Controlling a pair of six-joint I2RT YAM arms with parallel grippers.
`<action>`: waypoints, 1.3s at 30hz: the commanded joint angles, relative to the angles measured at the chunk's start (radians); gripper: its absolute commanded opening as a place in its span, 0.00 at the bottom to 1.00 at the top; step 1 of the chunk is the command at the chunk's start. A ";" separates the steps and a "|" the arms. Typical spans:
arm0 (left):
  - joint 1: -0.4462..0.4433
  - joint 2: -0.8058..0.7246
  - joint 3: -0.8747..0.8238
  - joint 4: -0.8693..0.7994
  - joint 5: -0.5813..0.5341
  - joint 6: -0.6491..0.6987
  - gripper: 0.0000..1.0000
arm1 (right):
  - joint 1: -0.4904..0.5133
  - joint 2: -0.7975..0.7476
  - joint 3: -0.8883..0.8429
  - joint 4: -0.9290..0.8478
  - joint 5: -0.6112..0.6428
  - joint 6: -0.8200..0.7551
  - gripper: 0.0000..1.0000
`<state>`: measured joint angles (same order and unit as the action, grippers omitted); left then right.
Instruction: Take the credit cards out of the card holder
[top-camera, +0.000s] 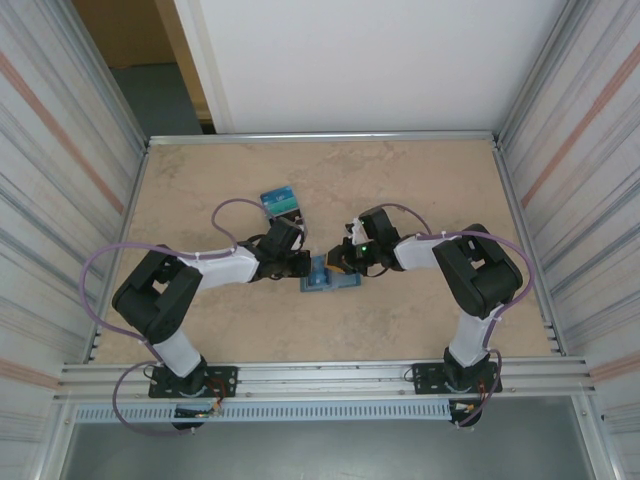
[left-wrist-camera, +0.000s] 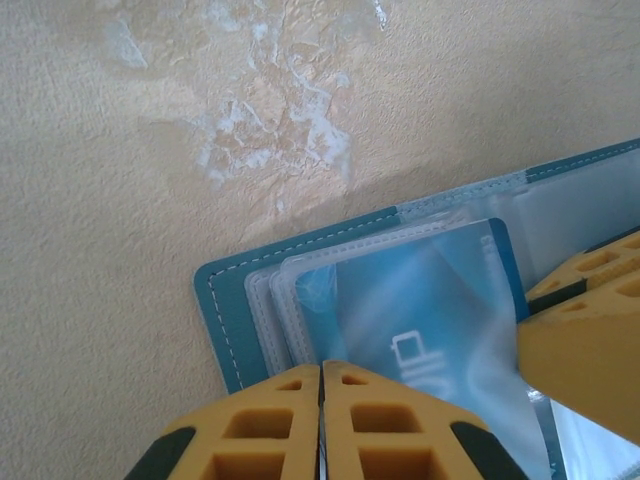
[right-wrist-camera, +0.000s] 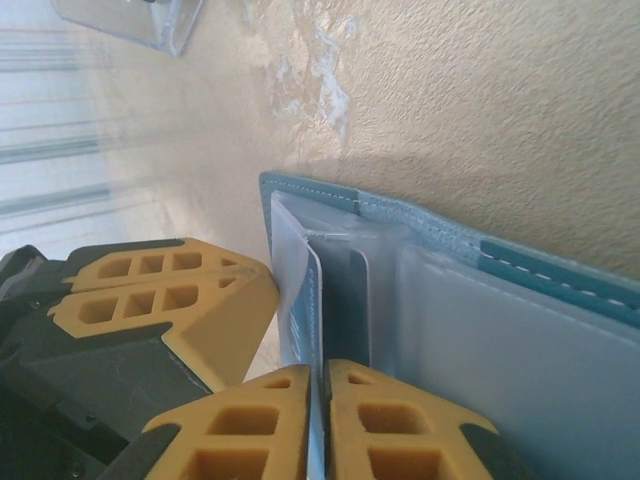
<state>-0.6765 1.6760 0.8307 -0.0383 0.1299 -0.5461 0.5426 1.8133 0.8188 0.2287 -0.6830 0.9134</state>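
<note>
Near mid-frame on the table (top-camera: 430, 190), found the card holder (top-camera: 328, 278) open, left gripper (left-wrist-camera: 322, 372) pressed together at its pockets, right gripper (right-wrist-camera: 320, 372) pinching a sleeve edge (right-wrist-camera: 308, 300); judged the credit cards (left-wrist-camera: 425, 300) light, stiff, slick, best drawn by an exposed edge.

"Where did you have the card holder (top-camera: 328, 280)?"

"Open on the tabletop (top-camera: 420, 190), between your left claw (top-camera: 307, 264) and right claw (top-camera: 336, 262). One card (left-wrist-camera: 430, 300) sat inside it. The loose credit cards (top-camera: 280, 201) lay behind it, leftward."
</note>
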 joint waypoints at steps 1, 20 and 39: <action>-0.015 0.036 0.004 -0.065 -0.010 0.018 0.09 | -0.004 -0.024 -0.016 0.051 -0.038 0.022 0.09; -0.015 0.022 0.017 -0.093 -0.042 0.045 0.07 | -0.053 -0.085 -0.016 -0.121 0.032 -0.075 0.00; -0.060 -0.072 0.089 -0.140 -0.081 0.181 0.55 | -0.064 -0.123 0.019 -0.243 0.086 -0.133 0.00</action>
<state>-0.7086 1.6371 0.8753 -0.1455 0.0776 -0.4118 0.4877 1.7210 0.8230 0.0231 -0.6220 0.8001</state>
